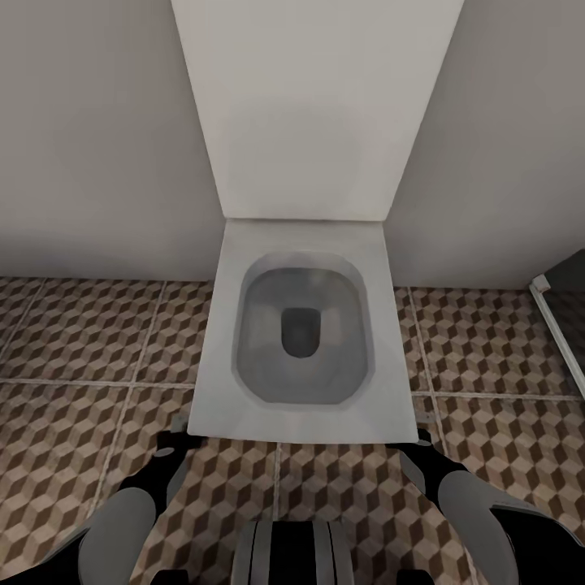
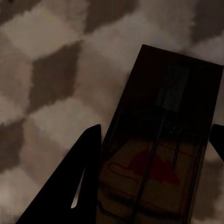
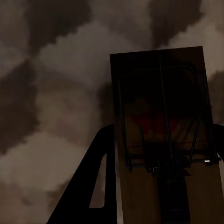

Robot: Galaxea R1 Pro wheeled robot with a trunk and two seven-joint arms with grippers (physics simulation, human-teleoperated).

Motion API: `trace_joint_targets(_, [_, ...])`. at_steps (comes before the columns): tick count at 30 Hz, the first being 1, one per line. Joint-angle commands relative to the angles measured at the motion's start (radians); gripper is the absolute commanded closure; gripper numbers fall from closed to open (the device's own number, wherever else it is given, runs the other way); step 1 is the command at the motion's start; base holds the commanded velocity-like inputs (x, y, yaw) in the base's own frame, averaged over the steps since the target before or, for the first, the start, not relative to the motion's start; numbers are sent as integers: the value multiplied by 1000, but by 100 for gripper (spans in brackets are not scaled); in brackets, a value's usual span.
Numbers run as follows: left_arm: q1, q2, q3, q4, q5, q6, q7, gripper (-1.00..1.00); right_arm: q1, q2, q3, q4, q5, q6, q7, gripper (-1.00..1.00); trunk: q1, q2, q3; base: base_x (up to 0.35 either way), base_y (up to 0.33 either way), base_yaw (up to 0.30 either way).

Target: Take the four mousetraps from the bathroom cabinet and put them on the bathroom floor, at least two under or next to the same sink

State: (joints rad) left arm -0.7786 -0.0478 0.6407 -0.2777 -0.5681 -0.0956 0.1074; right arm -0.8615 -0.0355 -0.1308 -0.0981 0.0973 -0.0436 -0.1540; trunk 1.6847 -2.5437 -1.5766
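In the left wrist view a dark wooden mousetrap (image 2: 163,140) with a red mouse print and wire bar sits between my left gripper's (image 2: 154,158) black fingers (image 2: 86,177), above the cube-patterned bathroom floor (image 2: 51,84). The right wrist view has a second mousetrap (image 3: 163,135) held the same way in my right gripper (image 3: 161,172), over the floor (image 3: 56,93). From the head, both grippers (image 1: 172,445) (image 1: 424,445) hang low at the toilet's front corners. The cabinet and the sink are out of view.
A white toilet (image 1: 219,390) with its lid raised stands straight ahead against a pale wall. Patterned floor tiles (image 1: 81,366) spread to both sides. A dark frame with a white edge (image 1: 561,325) stands at the right.
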Motion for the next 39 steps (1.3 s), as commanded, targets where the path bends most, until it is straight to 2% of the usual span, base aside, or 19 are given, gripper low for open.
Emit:
trace_joint_targets(1, [-1,0,8,-2,-12,-4,5,100,-1,0,-9,1,9,-4,0,100,0,0,0,0,0,0])
trace_joint_targets(6, [-1,2,8,-8,-12,-9,6,100,-1,0,-9,1,9,-4,0,100,0,0,0,0,0,0])
trace_joint_targets(18, [-1,13,8,-30,-12,-79,5,100,-1,2,-8,1,9,-4,0,100,0,0,0,0,0,0])
trace_joint_targets(29, [-1,15,8,-16,-12,-103,3,100,-1,2,-9,1,7,-4,0,100,0,0,0,0,0,0])
trace_joint_targets(39, [-1,18,8,5,-12,-98,3,100,-1,2,-9,1,7,-4,-1,100,0,0,0,0,0,0])
